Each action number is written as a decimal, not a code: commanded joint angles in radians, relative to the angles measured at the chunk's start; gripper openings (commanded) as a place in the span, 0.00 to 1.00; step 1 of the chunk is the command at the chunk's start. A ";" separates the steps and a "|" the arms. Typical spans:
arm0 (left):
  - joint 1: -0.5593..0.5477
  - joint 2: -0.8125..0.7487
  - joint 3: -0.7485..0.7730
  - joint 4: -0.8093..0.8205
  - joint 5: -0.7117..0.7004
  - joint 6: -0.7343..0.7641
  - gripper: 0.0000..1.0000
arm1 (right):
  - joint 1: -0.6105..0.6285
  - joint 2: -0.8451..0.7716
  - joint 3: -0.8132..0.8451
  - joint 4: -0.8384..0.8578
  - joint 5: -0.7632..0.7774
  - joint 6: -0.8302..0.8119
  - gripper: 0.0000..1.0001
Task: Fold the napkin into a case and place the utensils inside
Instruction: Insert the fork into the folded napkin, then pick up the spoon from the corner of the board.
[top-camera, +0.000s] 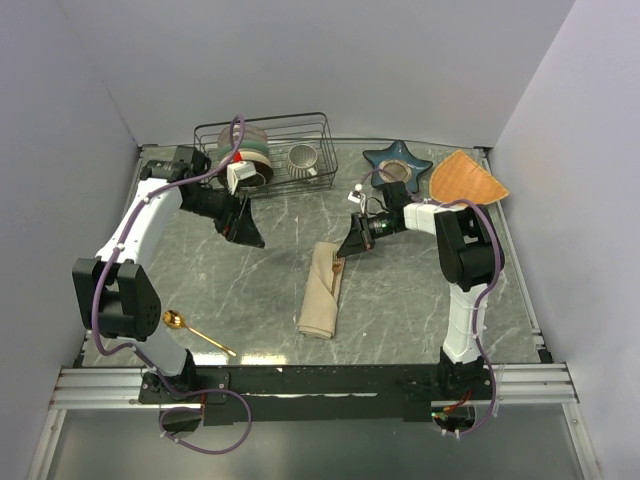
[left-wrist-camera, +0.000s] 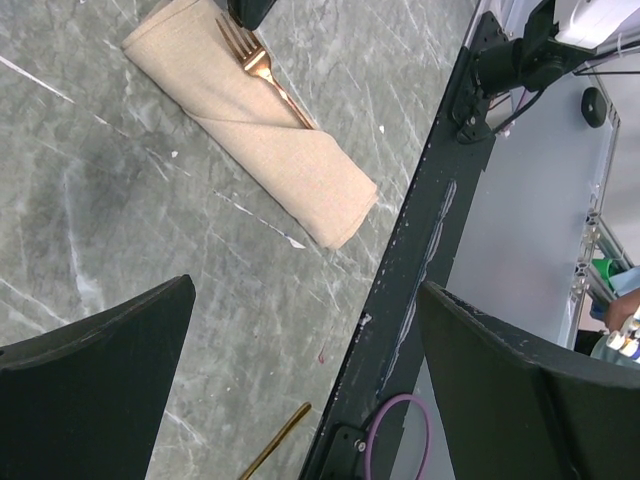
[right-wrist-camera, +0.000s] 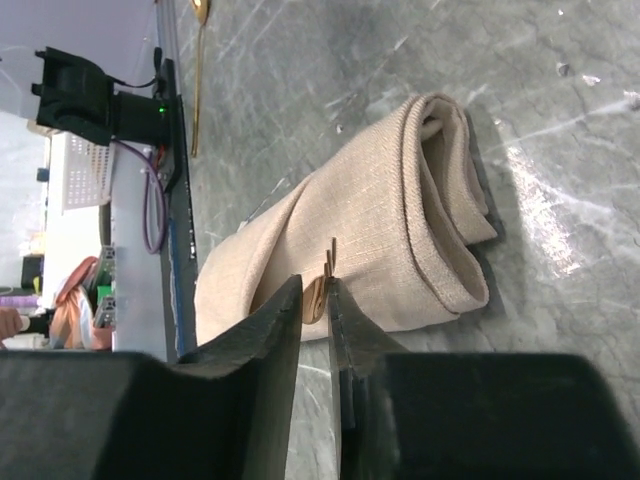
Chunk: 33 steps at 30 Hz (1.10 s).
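The napkin lies folded into a long beige case (top-camera: 320, 290) in the middle of the table, also seen in the left wrist view (left-wrist-camera: 270, 130) and the right wrist view (right-wrist-camera: 400, 230). The gold fork (top-camera: 337, 268) (left-wrist-camera: 262, 68) is tucked under the diagonal pocket edge with its tines sticking out. My right gripper (top-camera: 352, 245) (right-wrist-camera: 315, 285) sits at the fork's head (right-wrist-camera: 325, 270), its jaws a narrow gap apart with the tines between them. The gold spoon (top-camera: 198, 333) (left-wrist-camera: 275, 440) (right-wrist-camera: 198, 60) lies alone near the front left edge. My left gripper (top-camera: 245, 230) (left-wrist-camera: 305, 288) hangs wide open and empty, back left.
A wire basket (top-camera: 265, 150) with bowls and a ribbed mug (top-camera: 303, 160) stands at the back. A blue star-shaped dish (top-camera: 397, 163) and an orange woven mat (top-camera: 466, 178) lie at the back right. The black front rail (left-wrist-camera: 420, 250) runs close to the case's near end.
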 joint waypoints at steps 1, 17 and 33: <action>0.015 -0.033 -0.006 -0.032 -0.001 0.050 0.99 | 0.016 -0.004 0.016 -0.018 0.032 0.003 0.32; 0.098 -0.260 -0.303 -0.175 -0.577 0.664 0.99 | -0.007 -0.093 0.221 -0.366 0.234 -0.092 0.85; 0.063 -0.545 -0.847 0.113 -0.927 0.992 0.77 | -0.043 -0.208 0.291 -0.390 0.254 0.043 0.95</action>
